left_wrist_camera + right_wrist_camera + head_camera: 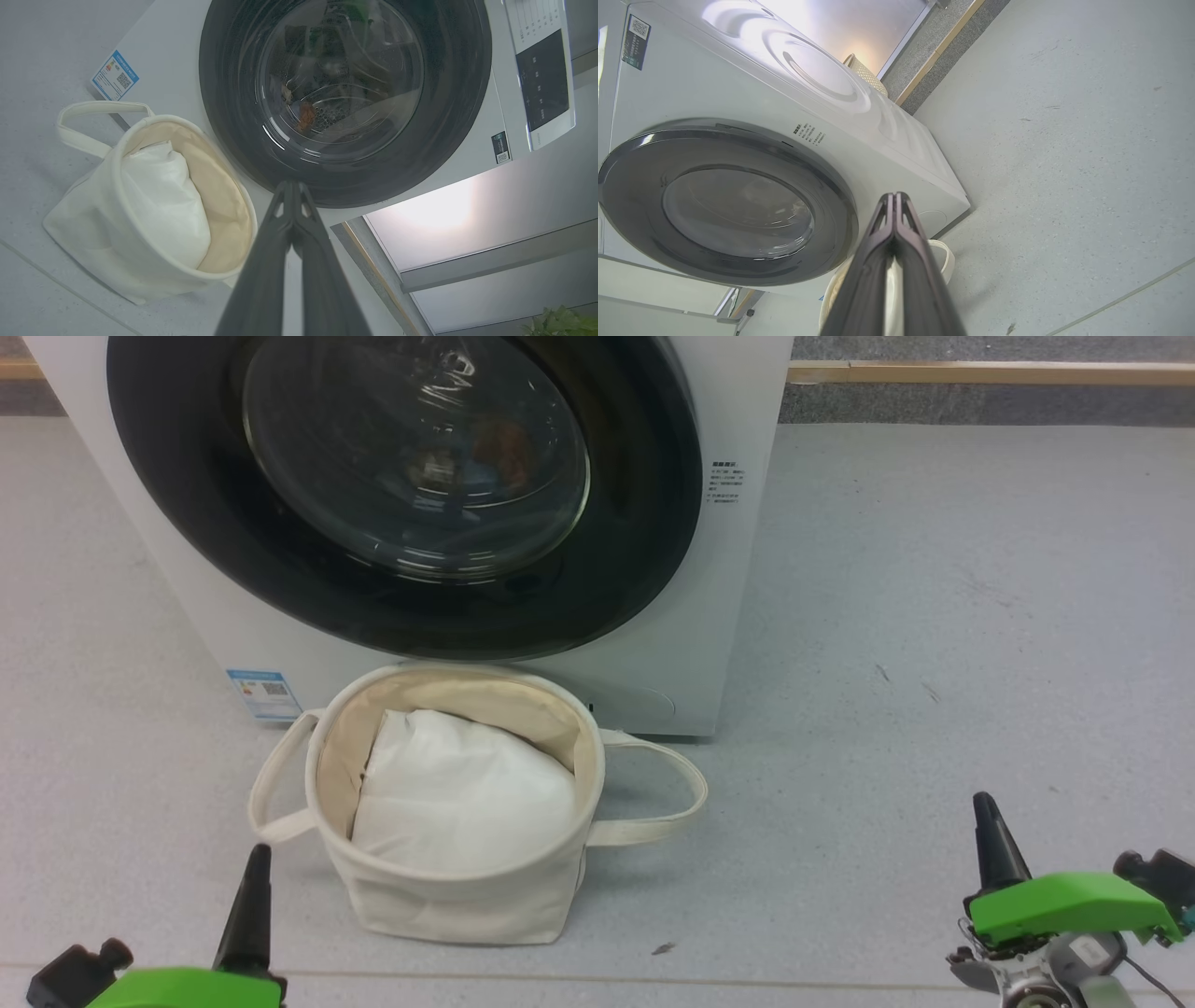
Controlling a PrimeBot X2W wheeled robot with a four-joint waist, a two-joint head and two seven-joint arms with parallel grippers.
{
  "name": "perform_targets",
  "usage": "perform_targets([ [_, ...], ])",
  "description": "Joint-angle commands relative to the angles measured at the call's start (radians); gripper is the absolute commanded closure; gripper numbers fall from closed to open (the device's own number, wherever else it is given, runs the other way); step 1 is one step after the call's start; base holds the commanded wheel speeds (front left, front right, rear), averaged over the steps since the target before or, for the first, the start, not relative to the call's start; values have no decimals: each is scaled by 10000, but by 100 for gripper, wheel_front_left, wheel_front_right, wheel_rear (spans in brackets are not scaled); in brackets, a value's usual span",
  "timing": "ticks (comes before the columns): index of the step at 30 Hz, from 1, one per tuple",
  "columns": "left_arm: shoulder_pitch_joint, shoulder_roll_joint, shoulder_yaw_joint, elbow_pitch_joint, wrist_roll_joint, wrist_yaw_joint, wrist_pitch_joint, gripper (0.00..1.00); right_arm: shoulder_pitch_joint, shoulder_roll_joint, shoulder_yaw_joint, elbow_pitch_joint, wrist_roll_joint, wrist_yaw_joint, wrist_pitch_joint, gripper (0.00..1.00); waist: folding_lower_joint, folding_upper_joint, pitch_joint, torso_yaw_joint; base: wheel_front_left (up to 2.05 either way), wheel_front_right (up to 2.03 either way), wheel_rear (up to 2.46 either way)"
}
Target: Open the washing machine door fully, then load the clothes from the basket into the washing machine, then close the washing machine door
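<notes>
My head camera looks forward and down from behind the left gripper [260,851] and right gripper [982,798]. Each wrist camera sights from low down along its own jaws, tilted slightly downward. All three views share the washing machine door [401,495] and basket [457,905], ahead of the jaws.

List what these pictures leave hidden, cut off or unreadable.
Head view: the upper edge cuts off the washing machine door.
Head view: the white cloth hides the basket floor.
Head view: the side label print is too small.
Left wrist view: reflections blur what lies in the drum.
</notes>
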Motion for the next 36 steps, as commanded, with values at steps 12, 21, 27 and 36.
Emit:
perform_targets([
  [12,-522,-153,477,-477,-1094,-46,407,100,-254,105,-259,-475,1434,1,407,100,0,-1,14,-19,0,0,0],
  [21,-527,-308,594,-529,-1712,-51,640,100,-228,174,-432,-526,2245,1,643,100,0,-1,22,-31,0,0,0],
  [27,-530,-425,682,-568,-2178,-54,816,100,-209,226,-562,-564,2855,1,821,100,0,-1,29,-41,0,0,0],
  [36,-535,-600,814,-626,-2877,-60,1079,100,-179,304,-758,-621,3770,1,1088,100,0,-1,39,-54,0,0,0],
])
